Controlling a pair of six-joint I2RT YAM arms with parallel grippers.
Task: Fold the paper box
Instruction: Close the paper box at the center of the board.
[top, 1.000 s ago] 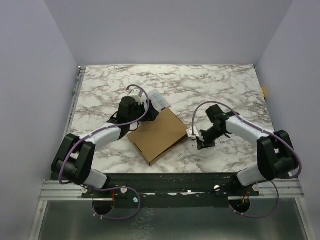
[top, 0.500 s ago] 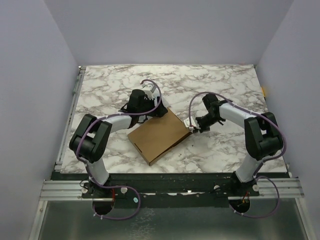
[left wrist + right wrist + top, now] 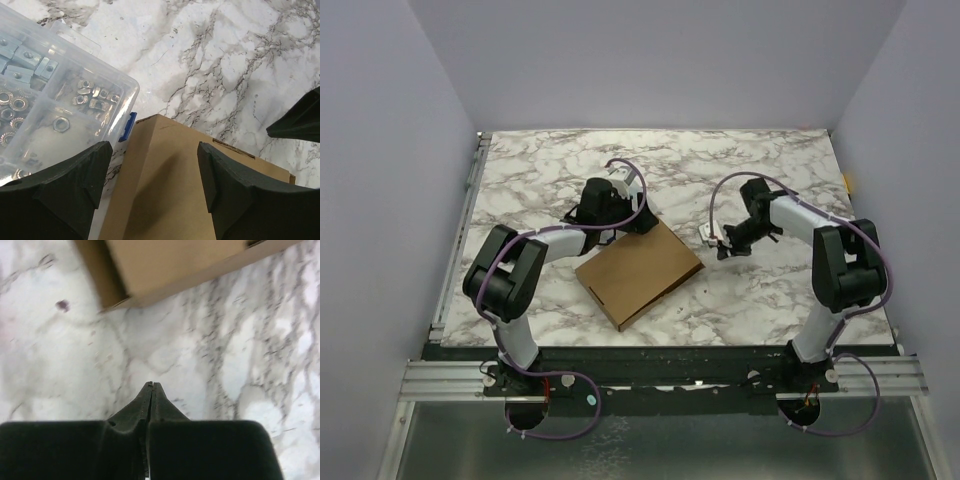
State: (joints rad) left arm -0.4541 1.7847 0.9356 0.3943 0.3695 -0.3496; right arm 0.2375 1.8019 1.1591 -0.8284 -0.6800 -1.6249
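The paper box (image 3: 638, 275) lies closed, apparently folded, its corner beneath my wide-open, empty left jaws; my right jaws, pinched shut and empty, stop just short.

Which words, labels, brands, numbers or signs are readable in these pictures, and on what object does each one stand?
None: no text is readable. The paper box is plain brown cardboard, the clear plastic compartment case shows no label, and the marble table shows only grey veins.
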